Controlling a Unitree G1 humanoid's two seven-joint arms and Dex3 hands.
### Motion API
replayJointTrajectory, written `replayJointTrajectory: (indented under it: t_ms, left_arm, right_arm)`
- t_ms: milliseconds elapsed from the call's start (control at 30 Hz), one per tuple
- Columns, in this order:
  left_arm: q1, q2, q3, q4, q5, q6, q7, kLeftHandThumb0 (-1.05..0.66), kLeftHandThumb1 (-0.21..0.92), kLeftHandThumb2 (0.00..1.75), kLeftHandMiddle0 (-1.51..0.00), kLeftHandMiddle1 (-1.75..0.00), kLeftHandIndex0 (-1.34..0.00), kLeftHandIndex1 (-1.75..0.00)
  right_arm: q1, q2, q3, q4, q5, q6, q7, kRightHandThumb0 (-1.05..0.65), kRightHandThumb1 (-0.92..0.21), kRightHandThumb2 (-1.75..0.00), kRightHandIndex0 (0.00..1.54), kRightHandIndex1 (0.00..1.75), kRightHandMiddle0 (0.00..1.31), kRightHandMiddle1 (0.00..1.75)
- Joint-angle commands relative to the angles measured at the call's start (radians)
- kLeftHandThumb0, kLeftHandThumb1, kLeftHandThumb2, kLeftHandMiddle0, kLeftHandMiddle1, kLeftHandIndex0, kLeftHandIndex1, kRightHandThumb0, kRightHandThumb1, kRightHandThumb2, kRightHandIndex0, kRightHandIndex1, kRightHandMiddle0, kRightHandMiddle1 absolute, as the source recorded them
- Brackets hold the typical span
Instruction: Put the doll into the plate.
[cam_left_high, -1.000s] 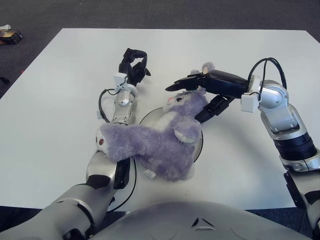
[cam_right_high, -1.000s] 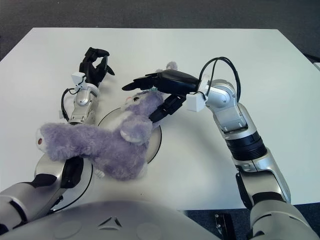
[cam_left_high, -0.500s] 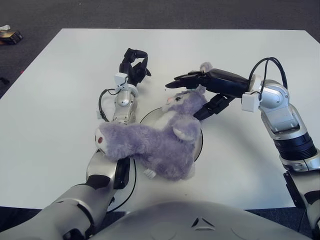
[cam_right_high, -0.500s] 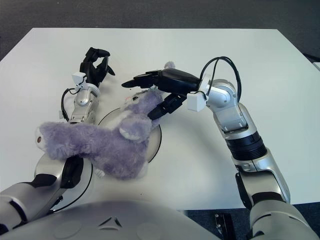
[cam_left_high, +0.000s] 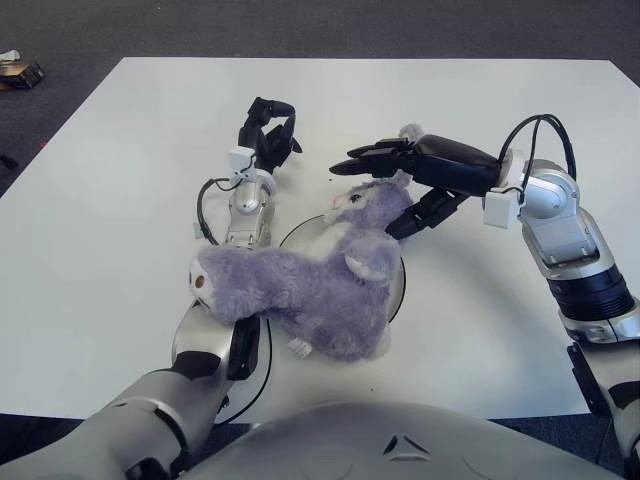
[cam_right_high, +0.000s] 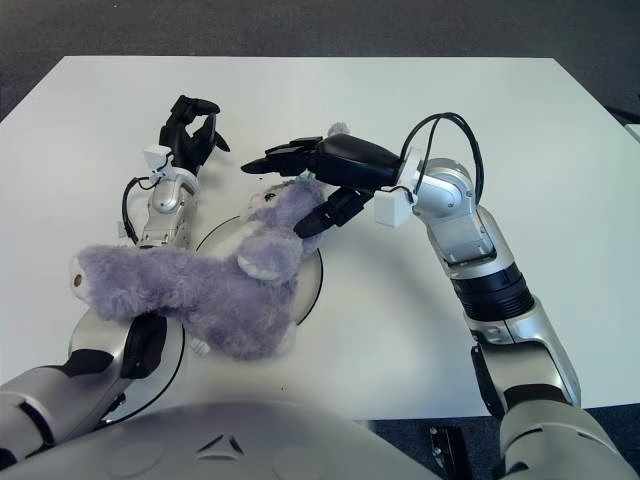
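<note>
Purple plush fills the middle of the table: the doll (cam_left_high: 310, 285) lies sprawled across the plate (cam_left_high: 397, 290), its head just under the right hand (cam_left_high: 385, 185) and its legs draped back over the left forearm, off the plate's near-left rim. The right hand hovers over the doll's head, upper fingers (cam_left_high: 375, 153) stretched out flat above it and the thumb below at the neck side; they look loosened around the head, not clamped, so I'd call it released or very nearly so. The left hand (cam_left_high: 268, 128) shows beyond the doll, away to the right hand's left, fingers curled on nothing.

By my reckoning this is the letting-go step: the body already sits on the plate. What's left calls for the right hand to lift clear up and back without snagging the fur, and perhaps a nudge so the overhanging legs come inside the rim.

Against the picture a second ago, the right hand has risen slightly off the head, and the doll has barely shifted
</note>
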Motion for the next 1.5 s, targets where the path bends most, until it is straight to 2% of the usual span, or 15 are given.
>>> replayJointTrajectory:
  t_ms: [0,133,267,467,600,800,967,1067,1133,1200,1300,1467]
  left_arm:
    - [0.008,0.002,-0.005,-0.011,0.009,0.010,0.005,-0.36,0.92,0.30,-0.84,-1.75,-0.44,-1.51]
    - [0.012,-0.002,0.004,-0.017,-0.012,0.017,-0.008,-0.36,0.92,0.29,-0.84,-1.75,-0.44,-1.50]
    - [0.012,-0.003,0.009,-0.017,-0.024,0.018,-0.017,-0.36,0.92,0.29,-0.84,-1.75,-0.44,-1.50]
    - [0.012,-0.002,0.009,-0.017,-0.026,0.018,-0.019,-0.36,0.92,0.29,-0.84,-1.75,-0.45,-1.50]
    - [0.014,0.002,0.014,-0.010,-0.031,0.011,-0.028,-0.36,0.92,0.28,-0.84,-1.75,-0.45,-1.49]
    - [0.017,0.004,0.018,-0.010,-0.032,0.010,-0.033,-0.36,0.92,0.28,-0.84,-1.75,-0.46,-1.48]
    - [0.017,0.005,0.021,-0.009,-0.032,0.009,-0.036,-0.36,0.92,0.28,-0.84,-1.75,-0.46,-1.48]
    - [0.018,0.007,0.023,-0.007,-0.031,0.007,-0.037,-0.36,0.92,0.27,-0.85,-1.75,-0.46,-1.48]
    - [0.018,0.007,0.023,-0.007,-0.031,0.007,-0.037,-0.36,0.92,0.27,-0.85,-1.75,-0.46,-1.48]
    - [0.019,0.009,0.025,-0.005,-0.030,0.006,-0.037,-0.36,0.92,0.27,-0.85,-1.75,-0.47,-1.47]
    - [0.021,0.012,0.026,-0.004,-0.028,0.005,-0.038,-0.36,0.92,0.27,-0.85,-1.75,-0.47,-1.47]
    - [0.022,0.017,0.029,-0.004,-0.028,0.006,-0.040,-0.36,0.92,0.27,-0.85,-1.75,-0.47,-1.47]
  right_arm:
    - [0.002,-0.009,-0.014,-0.008,-0.010,-0.008,-0.011,0.09,-0.91,-0.40,0.26,0.00,0.31,0.00]
    - [0.015,-0.013,-0.106,-0.030,-0.041,0.043,-0.096,0.03,-0.92,-0.38,0.29,0.01,0.34,0.01]
    - [0.022,-0.008,-0.128,-0.028,-0.102,0.026,-0.160,0.03,-0.92,-0.37,0.32,0.02,0.36,0.02]
    - [0.025,-0.010,-0.125,-0.028,-0.114,0.025,-0.181,0.03,-0.92,-0.38,0.34,0.02,0.37,0.02]
    - [-0.025,-0.048,-0.184,0.117,-0.212,-0.056,-0.303,-0.02,-0.92,-0.38,0.35,0.02,0.39,0.03]
    - [-0.029,-0.034,-0.214,0.225,-0.234,-0.143,-0.428,-0.10,-0.92,-0.39,0.37,0.02,0.42,0.04]
    - [-0.030,-0.016,-0.229,0.274,-0.225,-0.172,-0.500,-0.13,-0.92,-0.39,0.42,0.03,0.43,0.04]
    - [-0.016,0.024,-0.262,0.288,-0.194,-0.098,-0.547,-0.19,-0.92,-0.34,0.50,0.03,0.45,0.04]
    - [-0.014,0.033,-0.267,0.288,-0.189,-0.078,-0.558,-0.21,-0.92,-0.33,0.53,0.03,0.45,0.03]
    - [-0.001,0.066,-0.286,0.264,-0.178,-0.004,-0.586,-0.24,-0.92,-0.32,0.55,0.04,0.46,0.04]
    - [0.013,0.107,-0.308,0.237,-0.151,0.064,-0.616,-0.27,-0.92,-0.32,0.56,0.03,0.48,0.04]
    - [0.034,0.146,-0.335,0.225,-0.104,0.091,-0.646,-0.29,-0.92,-0.30,0.58,0.03,0.53,0.06]
